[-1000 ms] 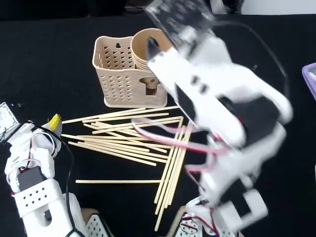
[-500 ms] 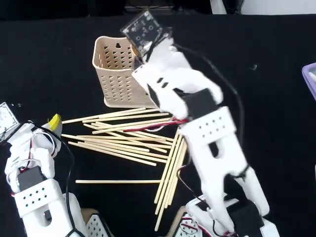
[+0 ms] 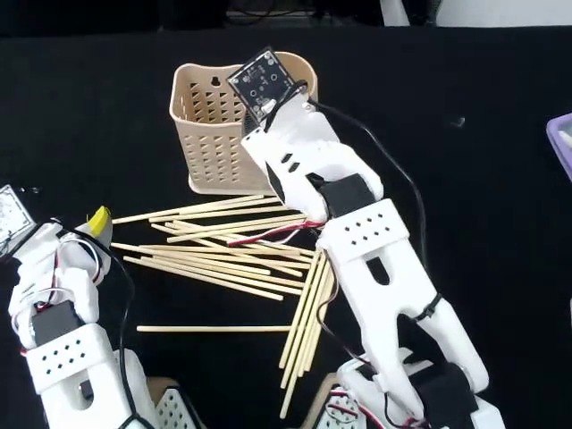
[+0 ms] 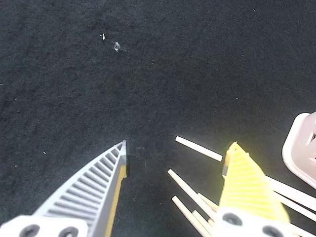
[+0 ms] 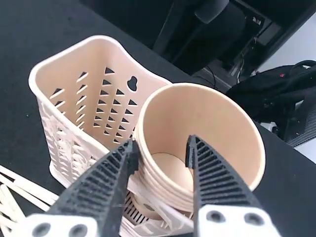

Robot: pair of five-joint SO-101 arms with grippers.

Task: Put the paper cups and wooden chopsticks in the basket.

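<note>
A stack of paper cups (image 5: 197, 128) stands inside the beige perforated basket (image 5: 74, 98), at its right end. My right gripper (image 5: 160, 141) hangs open just above the cups' near rim, one finger toward the outside and the other over the mouth. In the high view the right arm's wrist covers that end of the basket (image 3: 201, 134). Many wooden chopsticks (image 3: 223, 255) lie scattered on the black table in front of the basket. My left gripper (image 4: 177, 144) stands open low over the table by the left chopstick ends (image 4: 197, 148); its yellow finger (image 3: 98, 217) shows at the right in its wrist view.
A purple container's edge (image 3: 563, 134) sits at the far right. The basket's corner (image 4: 301, 148) is to the right of the left gripper. The black cloth left of the basket is bare. A backpack (image 5: 281, 98) lies behind the table.
The right arm has swung down from high up and now leans over the basket, covering the cups in the high view. The left arm has not moved.
</note>
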